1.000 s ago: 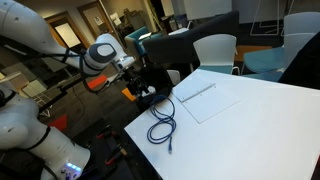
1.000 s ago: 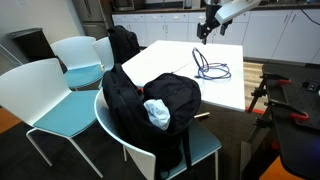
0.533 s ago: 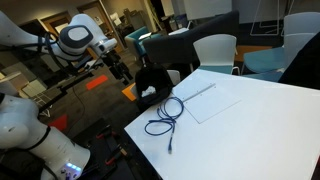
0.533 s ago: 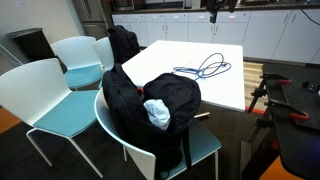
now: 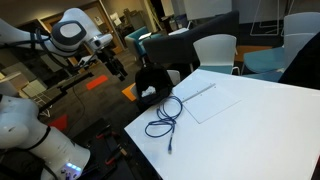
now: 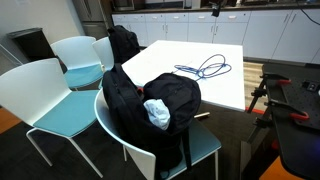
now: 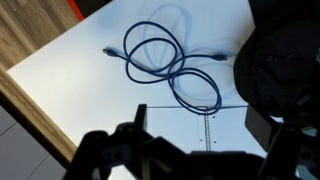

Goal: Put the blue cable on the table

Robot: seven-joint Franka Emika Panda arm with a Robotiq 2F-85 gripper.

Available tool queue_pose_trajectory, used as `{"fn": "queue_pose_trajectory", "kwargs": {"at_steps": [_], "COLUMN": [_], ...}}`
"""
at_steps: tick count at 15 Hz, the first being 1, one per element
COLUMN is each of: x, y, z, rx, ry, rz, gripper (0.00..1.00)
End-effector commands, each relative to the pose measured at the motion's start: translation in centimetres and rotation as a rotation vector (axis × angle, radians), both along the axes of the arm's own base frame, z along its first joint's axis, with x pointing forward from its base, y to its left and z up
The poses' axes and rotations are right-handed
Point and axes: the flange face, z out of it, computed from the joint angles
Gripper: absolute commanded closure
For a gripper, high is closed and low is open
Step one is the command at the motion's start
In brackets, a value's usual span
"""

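Shift since earlier: gripper (image 5: 118, 68) was pulled up and away from the table (image 5: 262, 128) edge, where it had hung just above the blue cable (image 5: 165, 118) a second before; the loops were spread flatter then and were left unchanged over the last half second.
Tool state: the jaws were seen parted in the wrist view (image 7: 200, 150), with nothing held between them; the cable was released.
Cable position: laid flat on the table, below and ahead of the gripper, well apart from it and touched by no part of the arm.
Pale sheet (image 5: 207, 100): found just beyond the cable from the tool, with one loop overlapping its near corner.
Black bag (image 5: 150, 80): seen between the tool and the table edge.
Task status: judged complete.
Risk: the trailing end was left near the table edge; a low return pass could snag a loop and drag the cable off.
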Motion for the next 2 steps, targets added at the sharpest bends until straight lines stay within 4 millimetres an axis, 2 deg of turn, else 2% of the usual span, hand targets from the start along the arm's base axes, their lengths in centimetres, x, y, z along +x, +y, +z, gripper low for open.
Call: {"fn": "queue_pose_trajectory", "kwargs": {"at_steps": [1, 2], "x": [0.01, 0.00], "y": [-0.02, -0.02], "z": [0.02, 0.01], "rx": [0.000, 0.000], "ry": [0.001, 0.001], "rz": [0.000, 0.000], "gripper": [0.00, 0.00]}}
